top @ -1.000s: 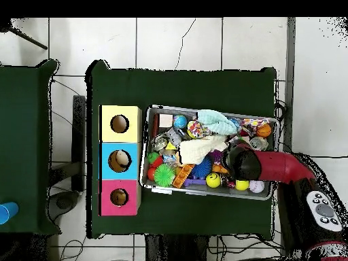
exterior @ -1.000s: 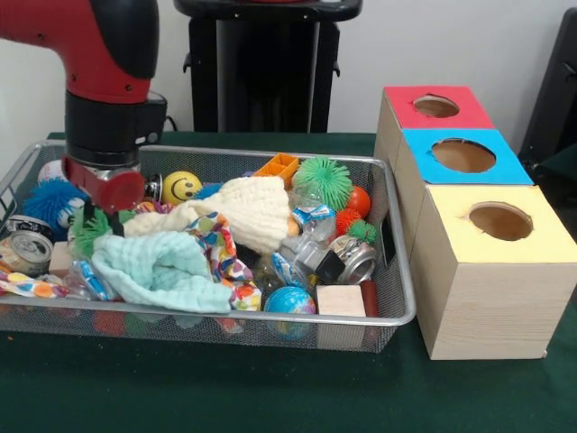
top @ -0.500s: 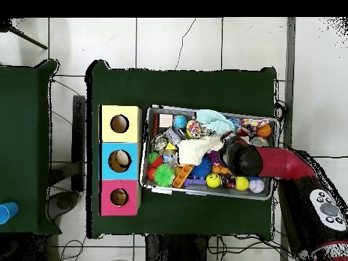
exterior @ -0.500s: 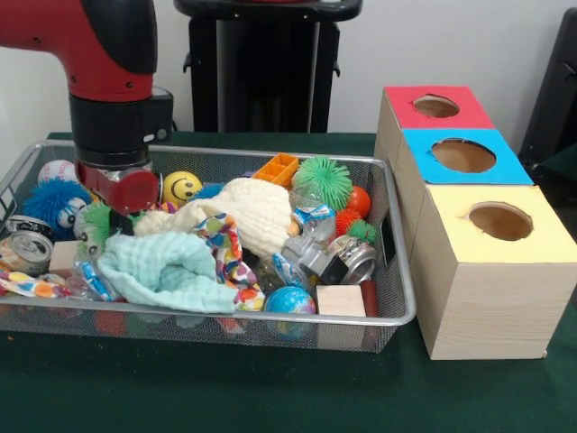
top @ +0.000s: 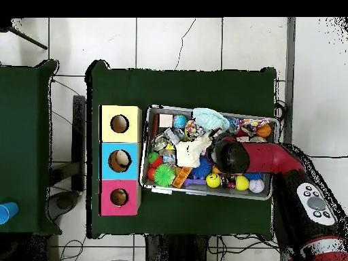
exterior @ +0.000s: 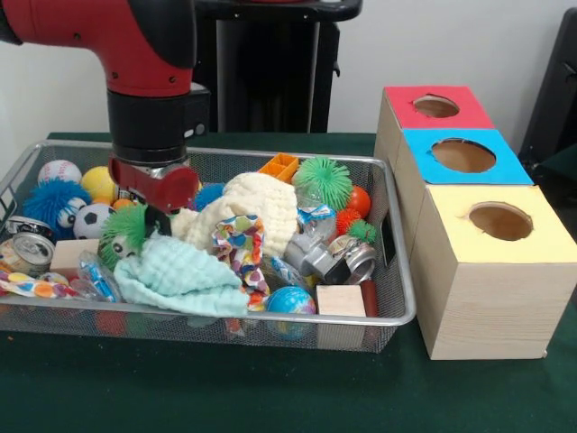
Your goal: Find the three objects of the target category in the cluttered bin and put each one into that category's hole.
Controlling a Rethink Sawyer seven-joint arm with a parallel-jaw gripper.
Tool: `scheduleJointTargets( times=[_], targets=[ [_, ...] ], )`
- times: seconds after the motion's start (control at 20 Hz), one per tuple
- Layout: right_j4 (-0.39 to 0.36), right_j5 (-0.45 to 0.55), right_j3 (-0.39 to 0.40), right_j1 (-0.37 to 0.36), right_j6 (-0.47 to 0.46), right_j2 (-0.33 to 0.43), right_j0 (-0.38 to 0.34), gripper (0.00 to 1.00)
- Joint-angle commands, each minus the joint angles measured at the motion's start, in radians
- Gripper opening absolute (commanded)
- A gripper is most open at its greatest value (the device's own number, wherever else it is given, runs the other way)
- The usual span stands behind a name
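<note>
i have the claw (exterior: 155, 215) low at the bin's (exterior: 397, 311) left-center, above the green fuzzy toy (exterior: 126, 230); i cannot tell its finger state. the 3 holed boxes (exterior: 464, 155) sit right of frame, across the cloths.

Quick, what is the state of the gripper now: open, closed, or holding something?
Gripper: down in the bin among the cloths; its state cannot be told.

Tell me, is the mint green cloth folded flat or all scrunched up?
Scrunched up. The mint green cloth lies in rumpled folds against the wire bin's front wall.
</note>
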Motion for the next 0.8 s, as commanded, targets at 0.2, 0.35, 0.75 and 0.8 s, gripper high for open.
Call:
scheduleJointTargets(
  times=[0.2,0.35,0.75,0.8],
  targets=[
    [0.154,0.11,0.251,-0.129,0.01,0.126,0.078,0.0],
    [0.208,0.123,0.277,-0.162,0.037,0.121,0.101,0.0],
    [0.282,0.077,0.289,-0.161,0.068,0.064,0.173,0.0],
    [0.288,0.07,0.289,-0.157,0.07,0.058,0.182,0.0]
  ],
)
